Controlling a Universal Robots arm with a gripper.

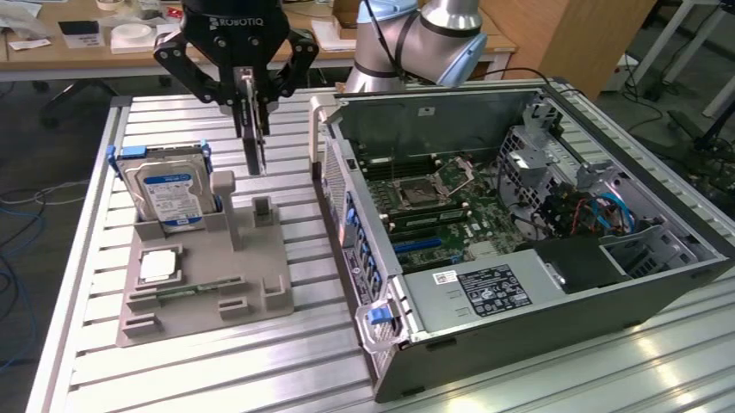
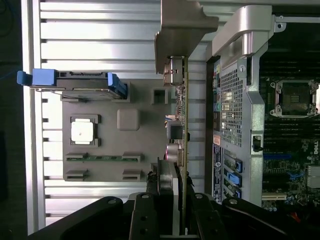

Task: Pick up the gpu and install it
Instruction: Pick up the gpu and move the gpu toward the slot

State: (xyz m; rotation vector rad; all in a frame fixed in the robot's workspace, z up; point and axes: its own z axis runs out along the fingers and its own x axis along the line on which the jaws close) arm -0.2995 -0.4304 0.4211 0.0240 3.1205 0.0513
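The fingers (image 2: 144,220) were clamped on the gpu (image 1: 251,144), which hung edge-on below them, clear of the grey holder (image 1: 201,288) underneath and beside the computer case (image 1: 597,284); pick-up looked done, and seating it would need its edge squared to a slot.

Slotted silver aluminium worktable (image 1: 287,361), near. Long light-wood desk (image 1: 52,53), far left, paper-strewn. Tall brown wooden cabinet (image 1: 563,34), far right. Dark grey floor (image 1: 46,146); loose blue cables (image 1: 17,249), left.
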